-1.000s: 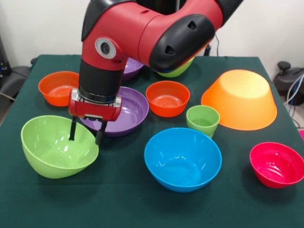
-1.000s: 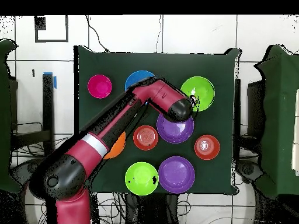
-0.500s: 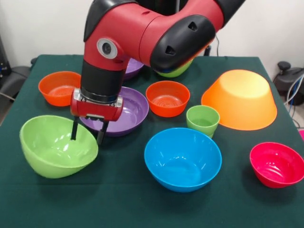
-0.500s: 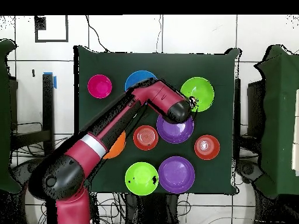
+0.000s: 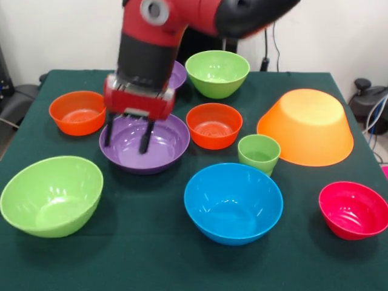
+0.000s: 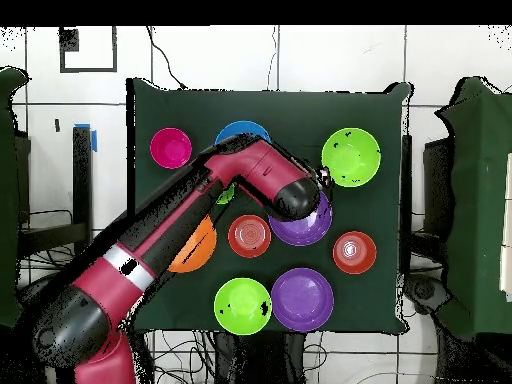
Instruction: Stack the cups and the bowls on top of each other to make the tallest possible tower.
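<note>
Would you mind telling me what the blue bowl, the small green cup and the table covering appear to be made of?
The blue bowl looks like moulded plastic with a glossy finish: soft highlights sit on its inner wall and rim. The small green cup seems to be the same glossy plastic, thin-walled with a shiny lip. The table covering looks like dark green matte cloth, perhaps felt; it shows no reflections.

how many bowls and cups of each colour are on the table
green bowls: 2
purple bowls: 2
orange-red bowls: 2
blue bowl: 1
orange-yellow bowl, upside down: 1
pink-red bowl: 1
green cup: 1
total: 10
</note>
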